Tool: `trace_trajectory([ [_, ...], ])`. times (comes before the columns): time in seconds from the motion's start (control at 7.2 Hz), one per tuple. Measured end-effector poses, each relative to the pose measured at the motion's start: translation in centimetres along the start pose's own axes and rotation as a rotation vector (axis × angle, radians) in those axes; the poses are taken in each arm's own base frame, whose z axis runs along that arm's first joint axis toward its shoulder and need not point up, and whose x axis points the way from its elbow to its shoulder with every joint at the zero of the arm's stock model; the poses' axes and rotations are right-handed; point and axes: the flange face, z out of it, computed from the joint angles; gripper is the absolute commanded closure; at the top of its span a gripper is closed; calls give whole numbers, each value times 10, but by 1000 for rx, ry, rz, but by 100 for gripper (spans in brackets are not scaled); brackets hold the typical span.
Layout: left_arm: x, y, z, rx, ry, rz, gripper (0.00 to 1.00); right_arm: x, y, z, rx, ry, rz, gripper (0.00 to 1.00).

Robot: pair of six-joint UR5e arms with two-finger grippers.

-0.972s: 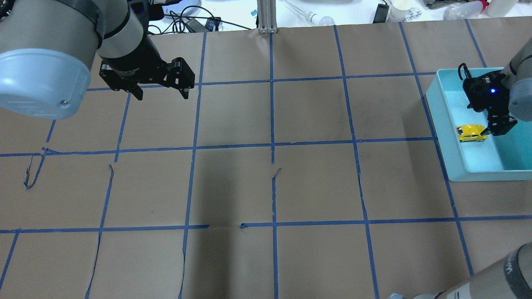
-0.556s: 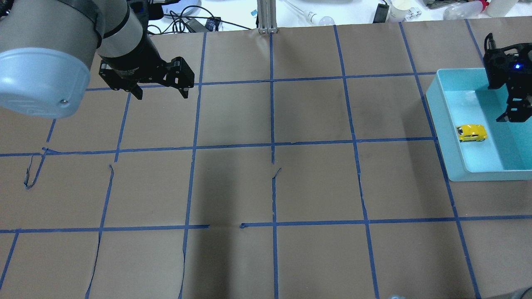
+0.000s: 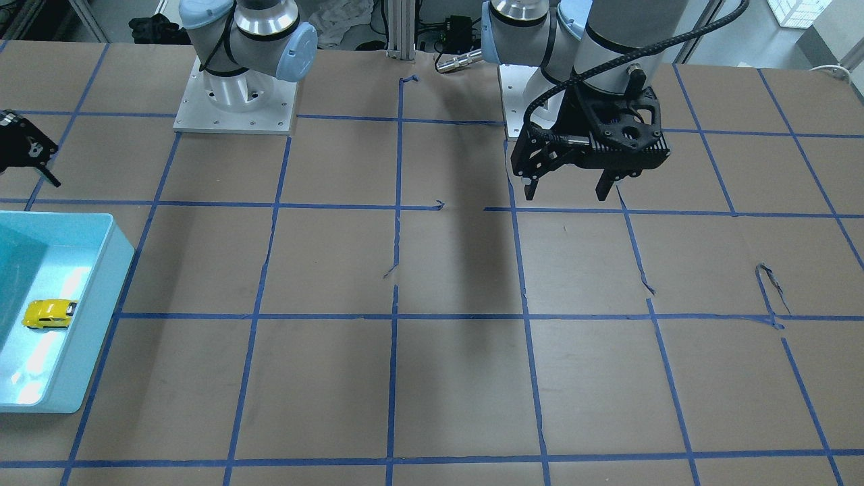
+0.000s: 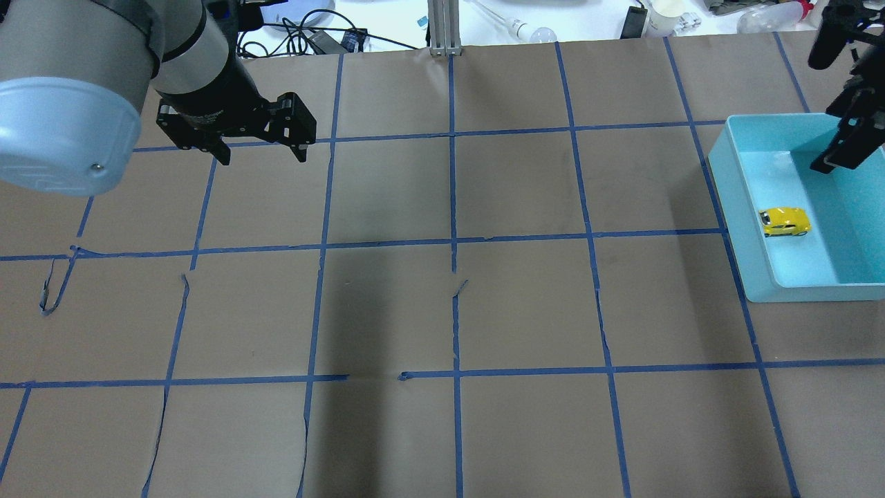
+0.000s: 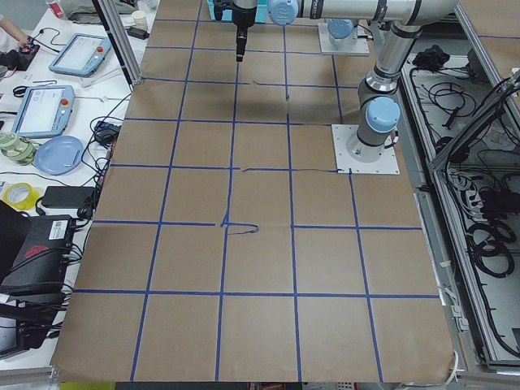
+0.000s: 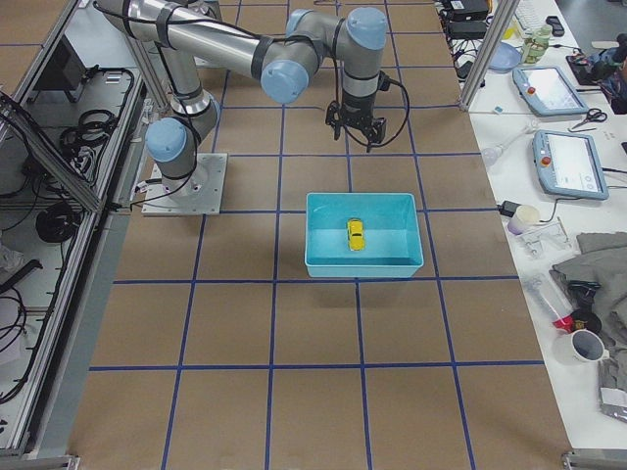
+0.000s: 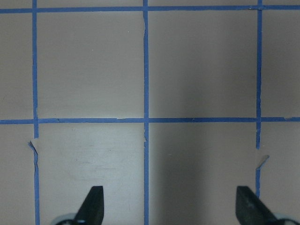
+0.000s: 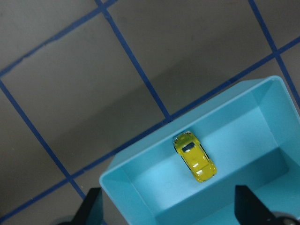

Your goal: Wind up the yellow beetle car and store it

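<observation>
The yellow beetle car (image 4: 784, 222) lies on its wheels on the floor of a teal bin (image 4: 723, 181) at the table's right side. It also shows in the front-facing view (image 3: 48, 314), the right exterior view (image 6: 356, 234) and the right wrist view (image 8: 194, 156). My right gripper (image 8: 171, 211) is open and empty, raised well above the bin, over its far edge (image 6: 358, 135). My left gripper (image 4: 263, 158) is open and empty, high over bare paper at the far left (image 3: 565, 196).
Brown paper with a blue tape grid (image 4: 453, 238) covers the table. The paper has small tears (image 4: 460, 287) near the middle. Cables, bottles and clutter (image 4: 650, 17) lie beyond the far edge. An aluminium post (image 4: 441, 28) stands at the back centre.
My right gripper has risen and drawn back from beside the car, which stays in the bin. My left gripper has shifted slightly left and away.
</observation>
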Motion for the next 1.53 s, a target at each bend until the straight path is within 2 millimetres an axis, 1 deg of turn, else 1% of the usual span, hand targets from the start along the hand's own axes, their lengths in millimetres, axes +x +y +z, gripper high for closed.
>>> trace_trajectory([
  [0.14,0,0,1,-1,0,-3,0,-22,-32,-13,-1,-7,92,0],
  [0.42,-1,-1,3,-5,-1,-9,0,-73,-103,-37,10,7,268,0],
  [0.56,-1,0,4,-8,-1,-8,0,-94,-131,-45,22,14,361,0],
  [0.69,-1,0,5,-10,-1,-5,0,-108,-148,-51,36,13,486,0],
  [0.83,-1,0,4,-8,0,-4,0,-116,-157,-55,46,12,619,0],
  [0.97,-1,0,3,-6,0,-3,0,-120,-161,-59,50,15,714,0],
  [1.25,-1,-1,2,-3,-1,-3,0,-125,-163,-66,36,20,857,0],
  [1.53,-1,-1,2,-3,-1,-3,0,-137,-170,-67,19,3,974,0],
])
